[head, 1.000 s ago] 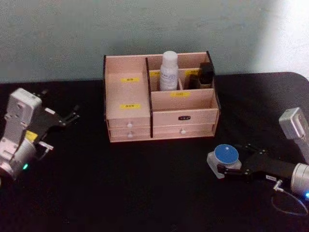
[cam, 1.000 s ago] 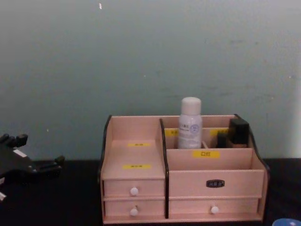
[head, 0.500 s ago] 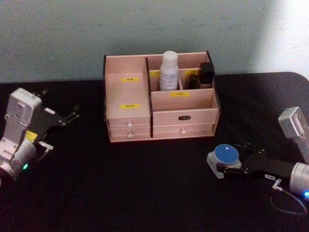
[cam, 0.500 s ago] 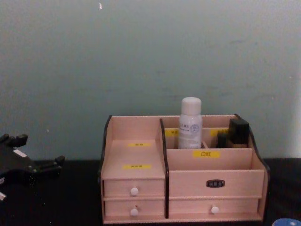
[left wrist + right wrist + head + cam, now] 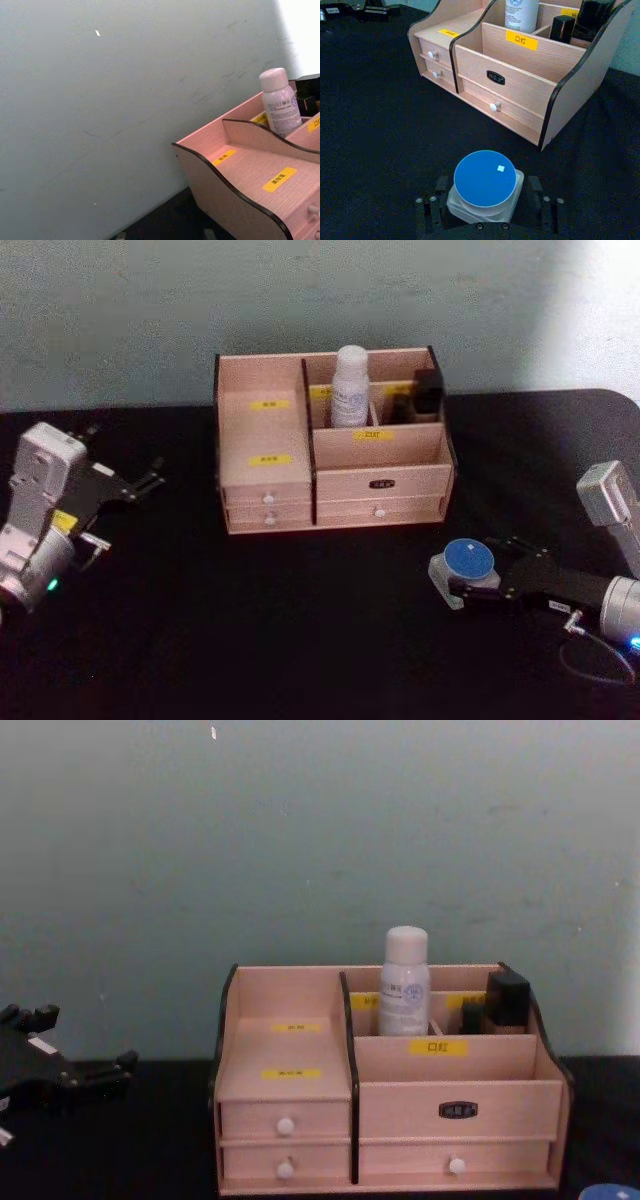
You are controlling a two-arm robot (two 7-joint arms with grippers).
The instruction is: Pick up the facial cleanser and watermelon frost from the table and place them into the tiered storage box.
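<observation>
- The right gripper (image 5: pixel 463 576) is seen at the lower right of the head view, open around the blue-lidded jar (image 5: pixel 468 558) standing on the table (image 5: pixel 300 630).
- The tiered storage box (image 5: pixel 265 435) is set well apart at upper centre, with a white bottle (image 5: pixel 350 385) inside.
- The left gripper (image 5: pixel 128 510), fingers apart, is held at the left edge.

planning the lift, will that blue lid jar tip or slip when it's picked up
The blue-lidded jar looks squat and wide-based, so it probably won't tip. Its body looks like rigid plastic, likely light. The smooth sides might slip slightly in the right end effector gripping low. Left end effector sits idle.
</observation>
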